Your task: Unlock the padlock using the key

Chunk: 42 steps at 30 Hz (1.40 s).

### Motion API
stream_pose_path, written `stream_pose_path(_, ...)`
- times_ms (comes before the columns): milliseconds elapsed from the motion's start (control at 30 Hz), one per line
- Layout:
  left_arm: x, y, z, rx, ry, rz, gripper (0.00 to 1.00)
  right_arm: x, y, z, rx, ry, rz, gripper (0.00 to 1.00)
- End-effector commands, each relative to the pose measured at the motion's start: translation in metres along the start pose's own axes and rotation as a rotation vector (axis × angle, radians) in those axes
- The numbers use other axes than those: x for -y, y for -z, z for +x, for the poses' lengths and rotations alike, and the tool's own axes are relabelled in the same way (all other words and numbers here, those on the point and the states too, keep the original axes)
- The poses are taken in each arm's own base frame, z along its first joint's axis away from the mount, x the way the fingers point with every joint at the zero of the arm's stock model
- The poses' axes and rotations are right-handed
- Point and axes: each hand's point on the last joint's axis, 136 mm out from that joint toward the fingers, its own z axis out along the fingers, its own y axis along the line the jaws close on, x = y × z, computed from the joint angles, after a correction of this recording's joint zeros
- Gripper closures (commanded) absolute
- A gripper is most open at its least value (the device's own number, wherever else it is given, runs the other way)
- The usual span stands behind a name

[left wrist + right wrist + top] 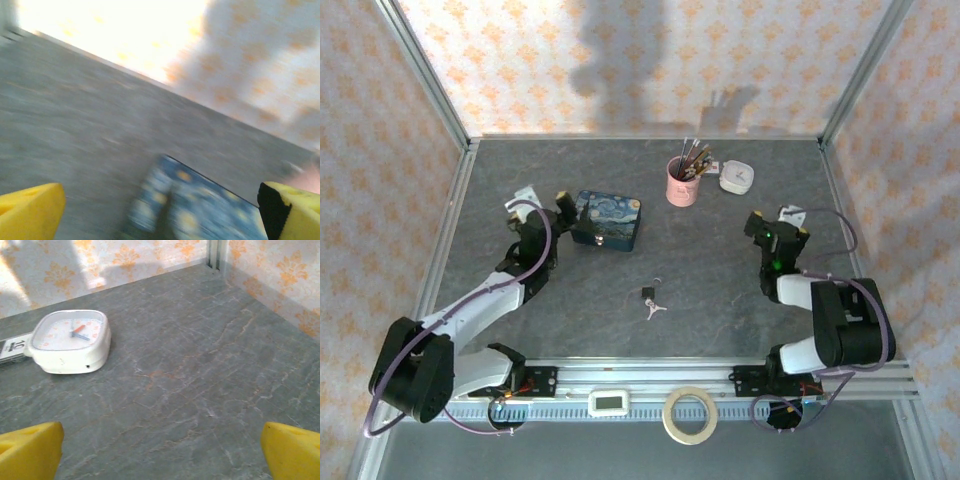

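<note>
The tiny dark padlock [647, 292] lies on the grey table near the middle, between the two arms. The thin silvery key [655, 309] lies just in front of it; whether they touch is too small to tell. My left gripper [542, 205] is open at the left, beside the blue tin, far from both. In the blurred left wrist view its yellow fingertips [30, 210] stand wide apart with nothing between them. My right gripper [777, 218] is open at the right. Its yellow fingertips [290, 452] are spread over bare table.
A blue starry-night tin [608, 220] sits just right of the left gripper, also seen as the tin [210, 200]. A pink pen cup [681, 183] and a white dial [70, 340] stand at the back. A tape roll [689, 414] lies on the front rail.
</note>
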Motion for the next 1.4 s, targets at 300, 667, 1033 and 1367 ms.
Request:
stream_pose_path(300,-0.087,-0.006,0.011,0.212,-0.276,-0.333,0.01,-0.010,0.017,-0.012,0.184,-0.022,-0.141,0.00)
stream_pose_path(667,-0.075,-0.015,0.022,0.214,-0.370,-0.167,0.01,-0.011,0.018,-0.012,0.190,-0.014,-0.138,0.00)
stream_pose_path(1033,-0.083,-0.004,0.022,0.320,-0.161,0.042,0.01,-0.012,0.018,-0.011,0.187,-0.008,-0.138,0.00)
stream_pose_path(1367,-0.075,-0.022,0.030,0.241,-0.194,0.046,0.01,-0.013,0.018,-0.011,0.187,-0.003,-0.139,0.00)
